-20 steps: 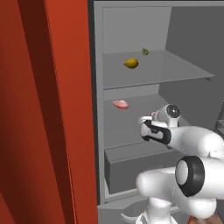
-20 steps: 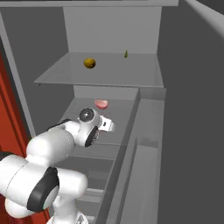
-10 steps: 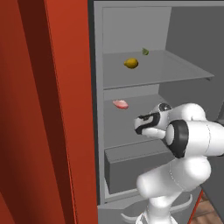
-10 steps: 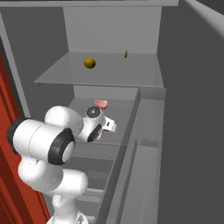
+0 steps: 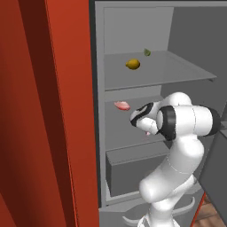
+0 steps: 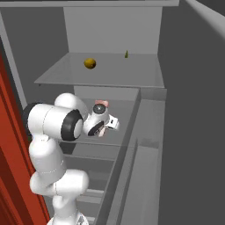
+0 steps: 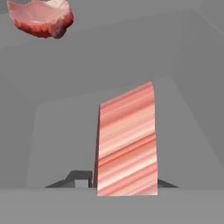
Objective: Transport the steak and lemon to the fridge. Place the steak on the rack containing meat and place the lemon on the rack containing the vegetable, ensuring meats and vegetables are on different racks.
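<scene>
The steak [image 7: 127, 144], a striped pink-red slab, stands on edge between the dark fingertips [image 7: 81, 178] of my gripper [image 7: 124, 181], which is shut on it. The hand [image 5: 141, 119] reaches into the fridge [image 5: 133, 26] just above the middle rack [image 5: 119, 131], a little in front and to the right of a pink piece of meat [image 5: 122, 105] [image 7: 41, 17] lying there. On the top rack [image 5: 177, 71] lie the yellow lemon [image 5: 132, 64] [image 6: 90, 63] and, behind it, the small green vegetable [image 5: 146, 52] [image 6: 126, 54].
The red fridge door [image 5: 44, 111] stands open on the left. A grey drawer [image 5: 133, 164] sits below the middle rack. The fridge's side wall [image 6: 193, 110] closes in on the right, with narrow shelves [image 6: 145, 132] beside the hand.
The arm's elbow and forearm have swung up and around beside the hand. The hand has stayed at the middle rack, edging slightly toward the meat.
</scene>
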